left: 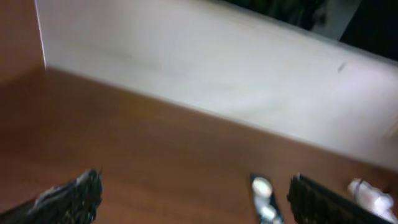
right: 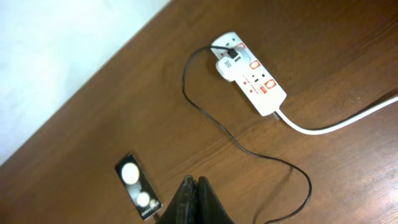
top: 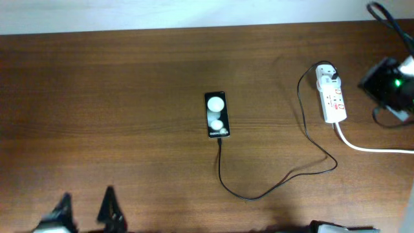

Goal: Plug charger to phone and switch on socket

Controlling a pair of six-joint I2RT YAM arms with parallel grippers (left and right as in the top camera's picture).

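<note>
The black phone [top: 216, 114] lies flat mid-table with two white spots on its face; it also shows in the left wrist view [left: 263, 198] and the right wrist view [right: 137, 185]. The thin black charger cable [top: 259, 191] runs from the phone's near end in a loop to the white adapter [top: 328, 76] seated in the white socket strip [top: 334, 98]. In the right wrist view the cable [right: 249, 149], adapter [right: 227, 66] and strip [right: 258, 84] show too. My left gripper [top: 87, 210] is open and empty at the near left edge. My right gripper [right: 196, 186] is shut and empty.
The strip's thick white cord [top: 369, 147] trails off to the right. My right gripper, with a green light [top: 388, 84], is at the far right edge. A pale wall [left: 217, 74] borders the table's far side.
</note>
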